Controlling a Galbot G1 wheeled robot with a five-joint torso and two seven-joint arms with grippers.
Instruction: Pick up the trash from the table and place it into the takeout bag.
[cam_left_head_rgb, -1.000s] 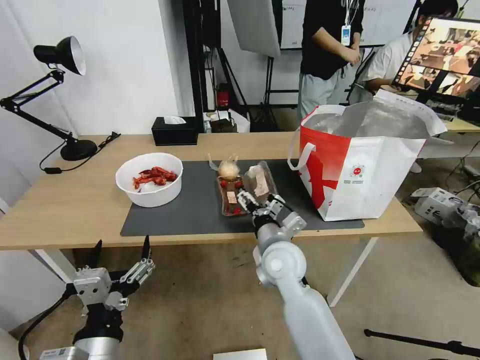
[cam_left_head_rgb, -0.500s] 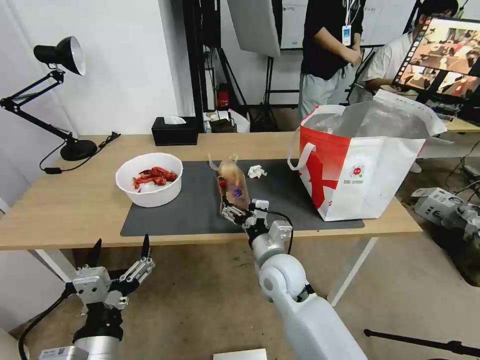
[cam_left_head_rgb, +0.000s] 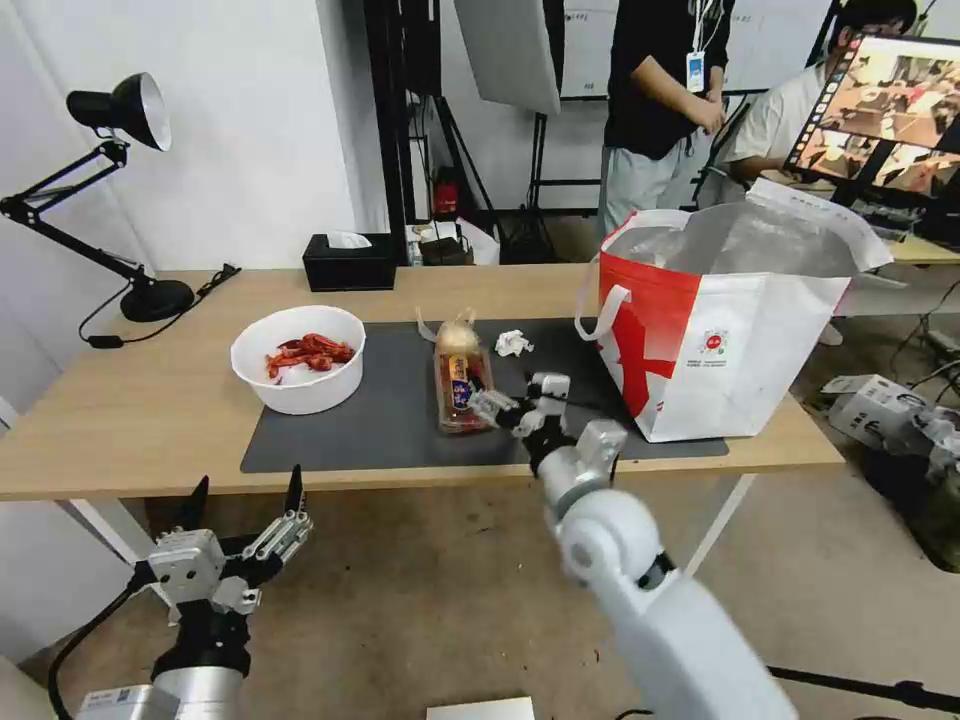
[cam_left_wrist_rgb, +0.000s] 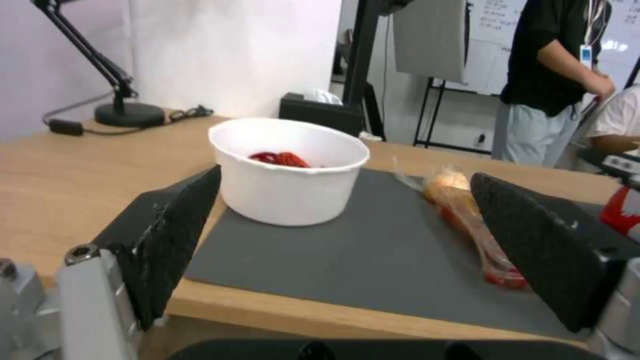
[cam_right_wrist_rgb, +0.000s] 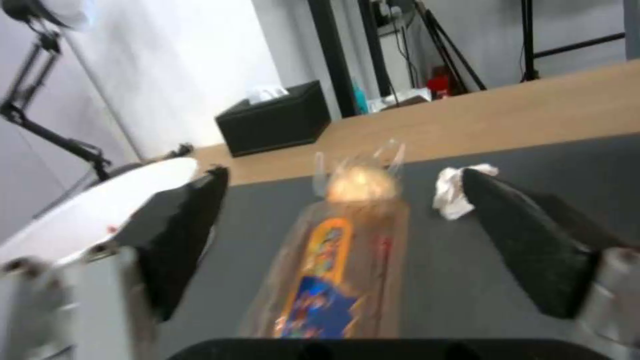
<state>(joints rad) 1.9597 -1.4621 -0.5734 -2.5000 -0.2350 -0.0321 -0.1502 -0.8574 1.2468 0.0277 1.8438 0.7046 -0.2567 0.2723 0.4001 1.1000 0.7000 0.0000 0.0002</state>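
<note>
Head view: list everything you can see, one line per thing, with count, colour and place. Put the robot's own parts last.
table: one, light wood, across the middle.
mat: one, dark grey, on the table.
bowl: one, white, with red shells, on the mat's left end.
plastic tray: one, clear, closed, mid-mat.
wrapped ball: one, yellowish, at the tray's far end.
tissue: one, white, crumpled, on the mat, right of the ball.
takeout bag: one, red and white, table's right end.
tissue box: one, black, far edge.
desk lamp: one, black, far left.
left gripper: open, below the table's near edge.
right gripper: open, just right of the tray's near end.
</note>
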